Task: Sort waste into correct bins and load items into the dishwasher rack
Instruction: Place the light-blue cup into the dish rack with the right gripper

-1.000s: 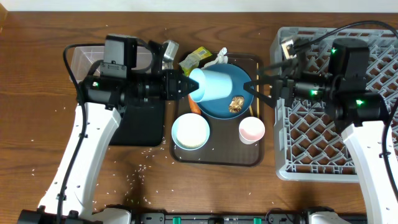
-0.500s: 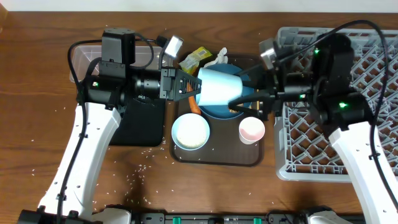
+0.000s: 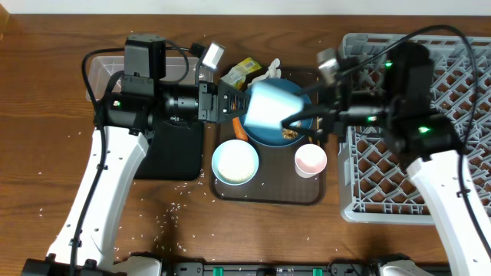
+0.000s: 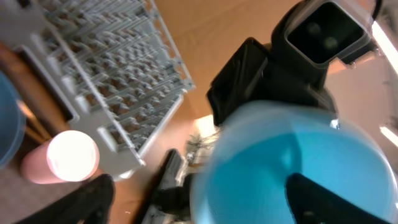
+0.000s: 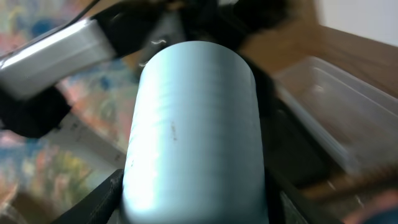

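Observation:
The small light-blue cup (image 3: 268, 107) hangs on its side above the dark-blue dish (image 3: 263, 138). My right gripper (image 3: 295, 111) is shut on its body; in the right wrist view the cup (image 5: 196, 124) fills the gap and both fingers press its sides. My left gripper (image 3: 230, 103) stands open at the cup's mouth (image 4: 292, 168), one finger inside the rim. On the brown tray (image 3: 265, 193) are a white bowl (image 3: 235, 162), a pinkish cup (image 3: 311, 159), a carrot (image 3: 239, 130) and a brown lump (image 3: 290, 133). The grey rack (image 3: 399, 176) is at the right.
A clear tub (image 3: 103, 73) and a black tray (image 3: 173, 157) lie under my left arm. A yellow-green wrapper (image 3: 242, 71) and white tissue (image 3: 270, 71) sit at the brown tray's back edge. Rice grains (image 3: 173, 207) are scattered on the wooden table.
My right gripper moved left and closed around the light-blue cup. My left gripper, shut on the rim before, has opened. The cup has shifted slightly to the right.

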